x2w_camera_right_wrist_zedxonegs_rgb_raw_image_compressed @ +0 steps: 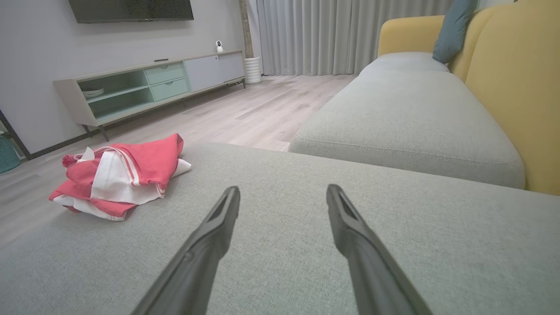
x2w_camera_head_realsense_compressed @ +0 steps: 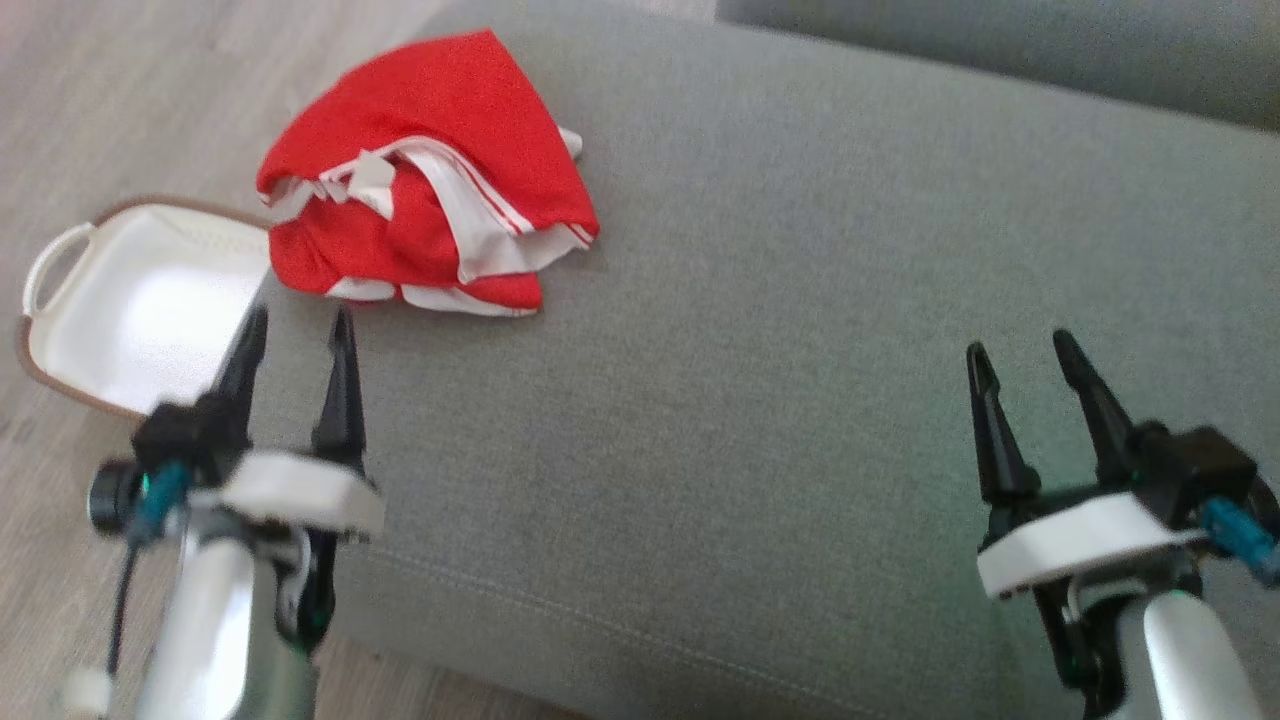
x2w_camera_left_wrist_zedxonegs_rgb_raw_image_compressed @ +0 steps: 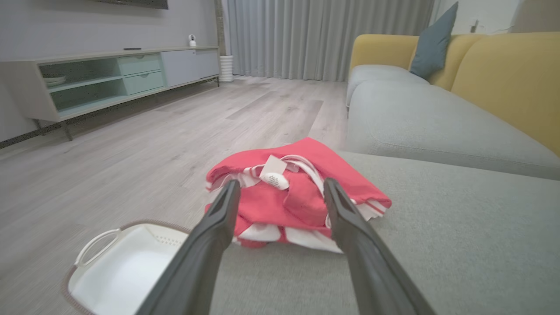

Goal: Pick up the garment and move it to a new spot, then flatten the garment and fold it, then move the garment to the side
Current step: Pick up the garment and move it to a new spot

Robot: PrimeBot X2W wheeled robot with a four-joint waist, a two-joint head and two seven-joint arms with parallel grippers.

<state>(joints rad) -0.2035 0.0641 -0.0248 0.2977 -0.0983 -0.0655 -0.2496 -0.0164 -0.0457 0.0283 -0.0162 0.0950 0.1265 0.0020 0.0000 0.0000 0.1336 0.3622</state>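
Note:
The garment point(x2w_camera_head_realsense_compressed: 430, 180) is a red piece with white trim, bunched in a heap near the far left corner of the grey cushion point(x2w_camera_head_realsense_compressed: 780, 330). It also lies ahead in the left wrist view as the garment point(x2w_camera_left_wrist_zedxonegs_rgb_raw_image_compressed: 302, 192), with a white label on top, and at the left in the right wrist view as the garment point(x2w_camera_right_wrist_zedxonegs_rgb_raw_image_compressed: 122, 173). My left gripper point(x2w_camera_head_realsense_compressed: 298, 325) is open, just short of the heap and apart from it. My right gripper point(x2w_camera_head_realsense_compressed: 1020, 350) is open over bare cushion at the right, holding nothing.
A white basket point(x2w_camera_head_realsense_compressed: 130, 300) with a brown rim and handle stands on the wooden floor left of the cushion, beside my left gripper. A second grey cushion point(x2w_camera_right_wrist_zedxonegs_rgb_raw_image_compressed: 407, 113) with yellow backrest lies beyond. A low TV cabinet point(x2w_camera_right_wrist_zedxonegs_rgb_raw_image_compressed: 148, 85) lines the left wall.

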